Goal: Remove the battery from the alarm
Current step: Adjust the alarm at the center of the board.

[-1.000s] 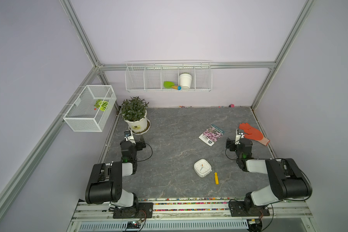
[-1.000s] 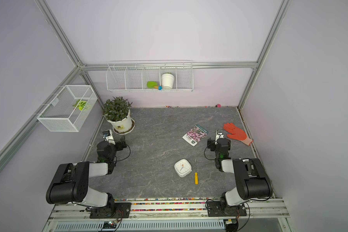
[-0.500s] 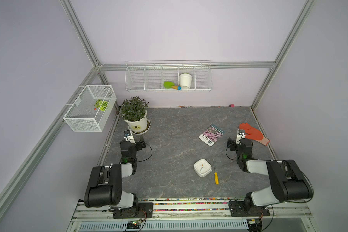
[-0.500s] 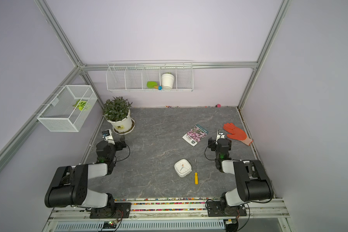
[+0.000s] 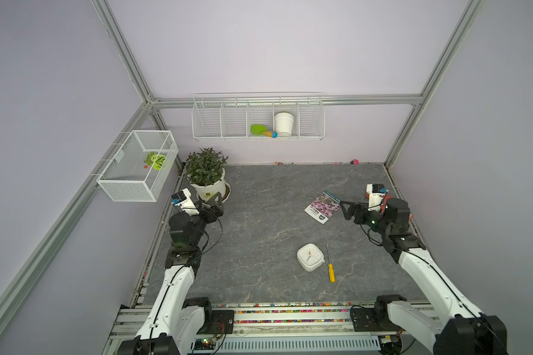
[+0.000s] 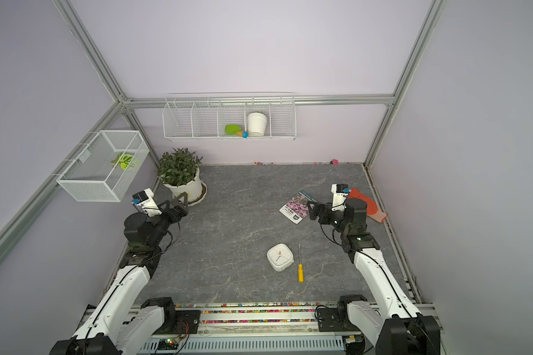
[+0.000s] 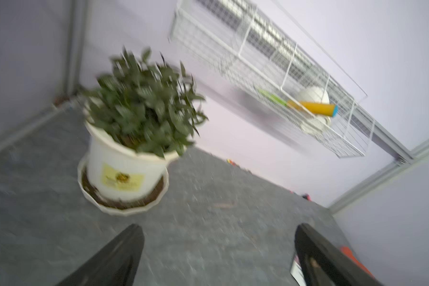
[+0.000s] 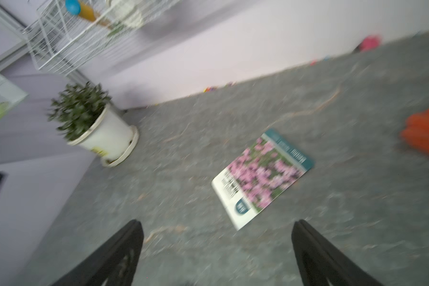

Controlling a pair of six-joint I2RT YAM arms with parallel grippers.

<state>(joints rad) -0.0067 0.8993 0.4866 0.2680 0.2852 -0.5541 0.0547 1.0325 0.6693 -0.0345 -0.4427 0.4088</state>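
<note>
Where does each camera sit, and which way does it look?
Top views: high above the front edge, looking down on the grey table, alarm and screwdriver; the left arm and right arm show in both top views.
Left wrist: on the left arm, facing the potted plant and wall rack; the open left gripper shows.
Right wrist: on the right arm, facing the seed packet; the open right gripper shows.
Shared: both wrist views catch the potted plant and wall rack.
</note>
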